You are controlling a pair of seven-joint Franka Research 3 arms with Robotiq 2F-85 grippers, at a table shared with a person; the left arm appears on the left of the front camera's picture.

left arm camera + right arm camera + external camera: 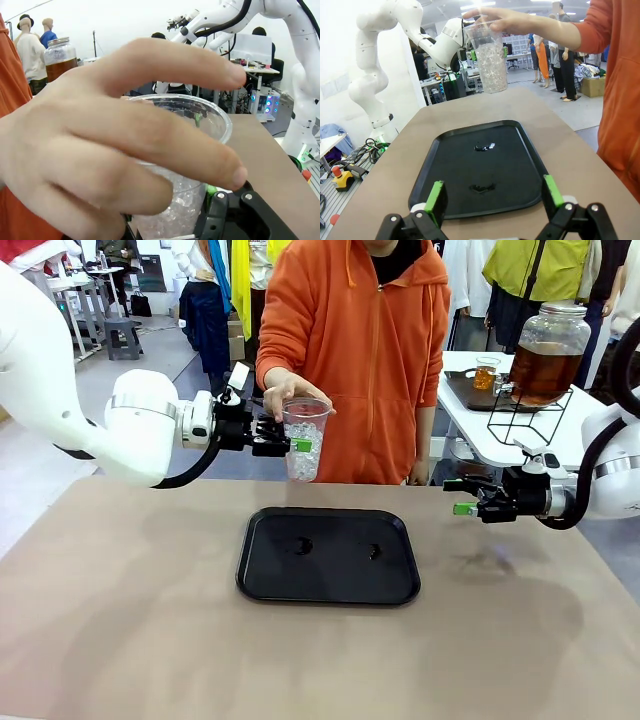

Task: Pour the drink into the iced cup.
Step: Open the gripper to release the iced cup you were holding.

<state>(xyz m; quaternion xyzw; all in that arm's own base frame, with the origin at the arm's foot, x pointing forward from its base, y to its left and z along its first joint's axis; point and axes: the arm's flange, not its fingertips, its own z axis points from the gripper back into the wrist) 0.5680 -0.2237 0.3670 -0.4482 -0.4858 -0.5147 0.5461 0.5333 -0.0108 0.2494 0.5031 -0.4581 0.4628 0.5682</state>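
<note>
Clear iced cup [303,468] clamped in left gripper [298,440], person's hand [283,390] over rim (fingers across mouth). Black tray [270,578] below on bench [120,620]. Right gripper [463,496] wide open, empty. Drink [540,372] far behind.

No text, label, brand, number or sign can be read here.
</note>
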